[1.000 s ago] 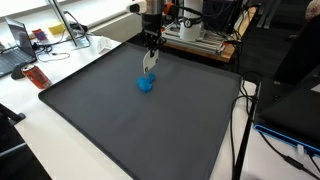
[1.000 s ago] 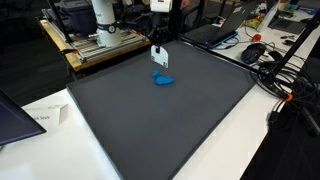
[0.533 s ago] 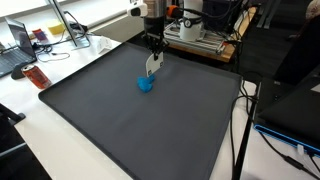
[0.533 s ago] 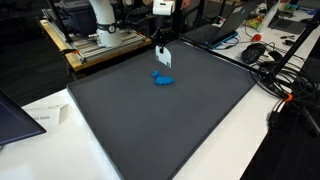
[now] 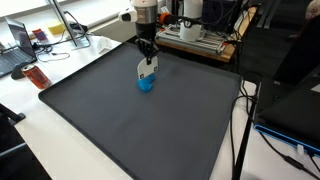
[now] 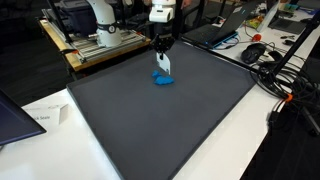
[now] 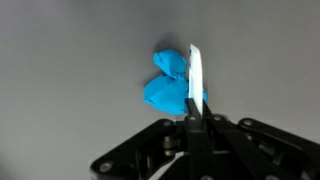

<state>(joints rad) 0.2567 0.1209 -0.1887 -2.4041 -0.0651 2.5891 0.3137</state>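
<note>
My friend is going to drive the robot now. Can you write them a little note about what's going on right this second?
Hand: shut on a thin white piece, which hangs down from the fingers.
Things: a blue lump lies on the dark mat, near its far edge. The white piece is right over the lump. Whether they touch cannot be told.
Done: the white piece is gripped and off the mat.
Left: the white piece is not yet let go. The lump is not gripped.
</note>
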